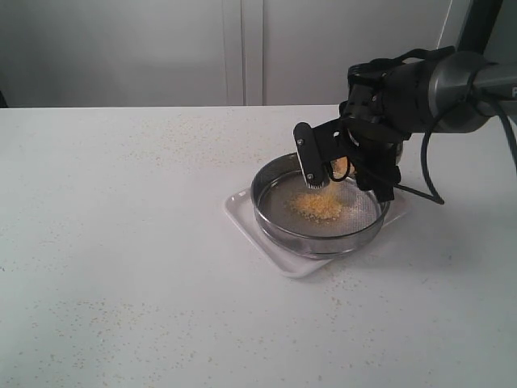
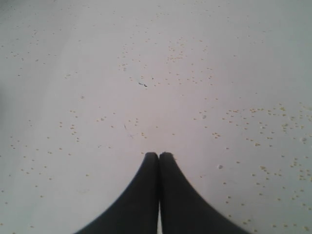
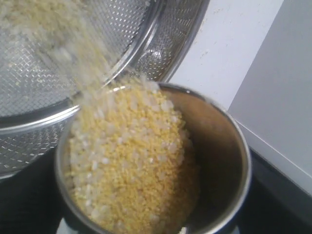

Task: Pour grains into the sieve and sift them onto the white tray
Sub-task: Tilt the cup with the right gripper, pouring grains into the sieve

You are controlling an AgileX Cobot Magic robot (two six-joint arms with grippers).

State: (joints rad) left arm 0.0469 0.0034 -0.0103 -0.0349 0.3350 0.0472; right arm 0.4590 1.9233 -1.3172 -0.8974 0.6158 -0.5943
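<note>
Right hand (image 1: 347, 182) pinches tilted small steel cup (image 3: 224, 146); golden-yellow grains (image 3: 131, 165) pour into round steel mesh sieve (image 1: 315, 234) on white rectangular tray (image 1: 246, 212). Left hand (image 2: 158, 156) pressed together.

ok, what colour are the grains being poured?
The grains are golden-yellow mixed with whitish; right wrist view shows best.

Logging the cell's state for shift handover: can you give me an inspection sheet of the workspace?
Surface: white table.
Job's things: sieve sits on white tray; grains heaped on its mesh, more pouring from tilted steel cup.
Clutter: stray specks across the table.
Grippers: right gripper holds the cup; left gripper shut, empty, over table.
Cables: black cable loops beside right arm.
Surroundings: pale wall panels.
</note>
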